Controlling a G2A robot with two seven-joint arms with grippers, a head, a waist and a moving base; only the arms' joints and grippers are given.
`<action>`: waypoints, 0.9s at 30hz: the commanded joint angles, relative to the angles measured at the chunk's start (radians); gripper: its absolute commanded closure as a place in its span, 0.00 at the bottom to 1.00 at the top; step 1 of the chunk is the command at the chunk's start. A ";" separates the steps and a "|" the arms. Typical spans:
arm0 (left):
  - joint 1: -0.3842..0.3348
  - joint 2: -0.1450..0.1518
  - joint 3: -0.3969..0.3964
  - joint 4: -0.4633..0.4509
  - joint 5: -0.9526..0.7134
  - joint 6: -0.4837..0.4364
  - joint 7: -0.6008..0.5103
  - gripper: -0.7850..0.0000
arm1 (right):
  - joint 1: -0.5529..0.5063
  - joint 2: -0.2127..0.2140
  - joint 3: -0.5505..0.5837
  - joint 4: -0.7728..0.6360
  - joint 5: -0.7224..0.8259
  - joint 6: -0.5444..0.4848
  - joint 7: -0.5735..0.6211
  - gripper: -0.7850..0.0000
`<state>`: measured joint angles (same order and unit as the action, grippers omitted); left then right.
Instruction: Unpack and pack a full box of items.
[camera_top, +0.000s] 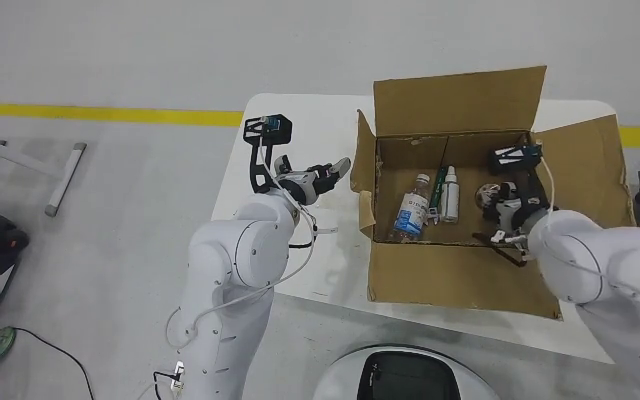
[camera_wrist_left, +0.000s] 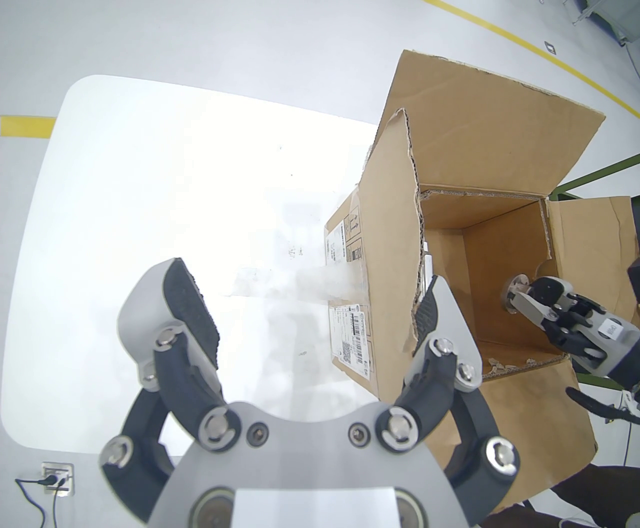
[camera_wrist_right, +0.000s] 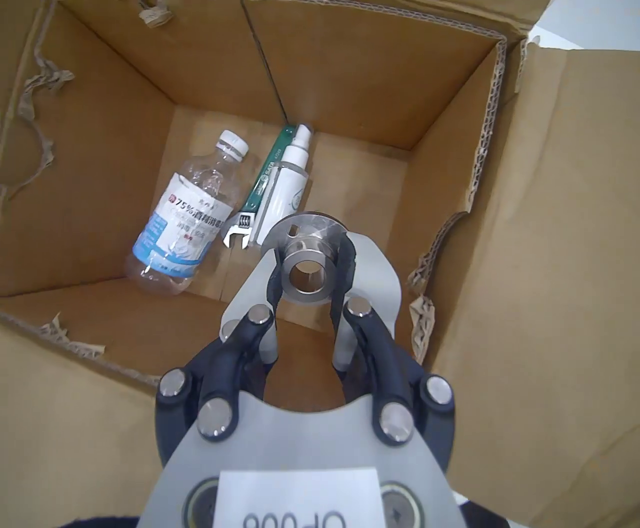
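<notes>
An open cardboard box (camera_top: 460, 275) stands on the white table (camera_top: 300, 120). On its floor lie a clear bottle (camera_wrist_right: 187, 215), a green-handled wrench (camera_wrist_right: 255, 192) and a white spray bottle (camera_wrist_right: 290, 175), side by side. My right gripper (camera_wrist_right: 310, 272) hangs inside the box over its right half, shut on a metal flanged bushing (camera_wrist_right: 307, 260); the same gripper (camera_wrist_left: 522, 295) shows in the left wrist view. My left gripper (camera_wrist_left: 320, 300) is open and holds nothing, hovering over the table just left of the box (camera_wrist_left: 450, 210).
The box flaps stand up and splay outward, with torn edges (camera_wrist_right: 425, 280). Bare table lies to the left of the box. A yellow floor line (camera_top: 120, 113) runs behind the table.
</notes>
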<state>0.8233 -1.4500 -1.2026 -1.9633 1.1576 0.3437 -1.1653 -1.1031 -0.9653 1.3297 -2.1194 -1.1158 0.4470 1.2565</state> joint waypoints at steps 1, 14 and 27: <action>0.000 0.000 0.000 0.000 0.000 0.000 0.000 0.00 | 0.037 -0.006 -0.034 0.045 -0.016 0.008 0.018 1.00; 0.000 0.000 0.000 0.000 0.000 0.000 0.000 0.00 | 0.099 -0.027 -0.002 0.057 0.079 0.011 0.026 0.43; 0.000 0.000 0.000 0.000 0.000 0.000 0.000 0.00 | -0.080 -0.011 0.748 -0.041 0.432 -0.101 -0.126 1.00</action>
<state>0.8233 -1.4500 -1.2026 -1.9633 1.1576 0.3437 -1.1653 -1.1571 -0.9763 1.9897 -2.1729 -0.6995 0.3628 1.1414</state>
